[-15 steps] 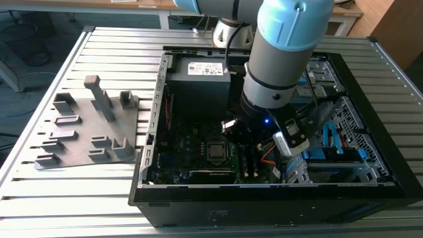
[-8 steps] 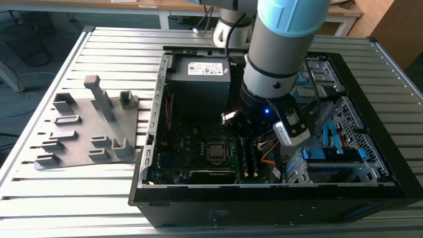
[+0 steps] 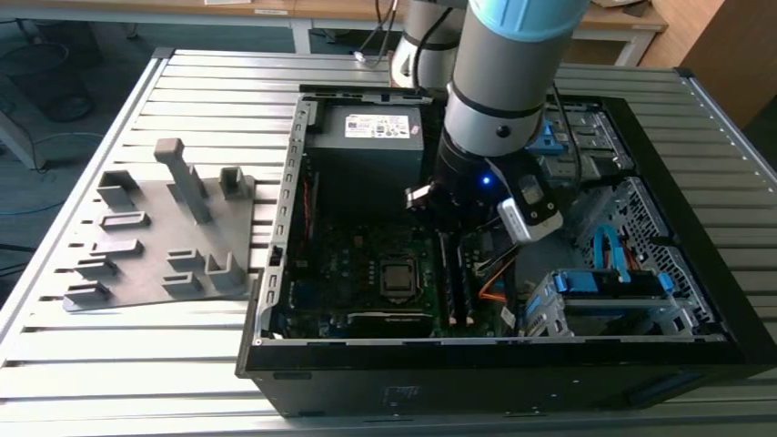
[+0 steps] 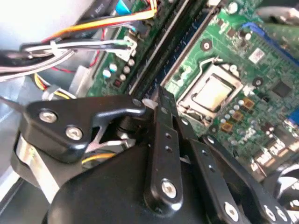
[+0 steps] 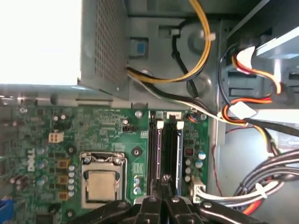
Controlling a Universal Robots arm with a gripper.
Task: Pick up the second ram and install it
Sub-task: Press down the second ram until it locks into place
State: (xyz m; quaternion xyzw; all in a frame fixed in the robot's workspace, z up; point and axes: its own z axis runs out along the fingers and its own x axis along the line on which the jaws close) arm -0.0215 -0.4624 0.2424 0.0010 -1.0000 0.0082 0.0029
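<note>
- Black gripper (image 4: 159, 100) linkages crowd the near part of the second wrist view; the fingertips press together down at the memory slots, and whether they pinch anything cannot be told, since the tips hide the contact point.
- Two dark sticks stand side by side in the slots in the first wrist view; the one right under the fingertips is taken as the second ram (image 5: 166, 147), seated in its slot beside the other ram (image 5: 153, 149).
- Which stick the tips touch is hard to make out; the lower ends of both are cut off by the gripper.
- Beside the slots on the green board (image 5: 107, 126) sits the processor (image 5: 101, 185) in its metal frame.
- Bundled cables (image 5: 243, 112) run past the slots on the other side.
- From the exterior view, the arm (image 3: 504, 82) reaches down into the open case (image 3: 486, 364), covering only a small part of the board.
- Grey holder plate (image 3: 158, 228) lies on the slatted metal table (image 3: 122, 364), to the exterior view's left of the case.
- Wooden desks stand behind.
</note>
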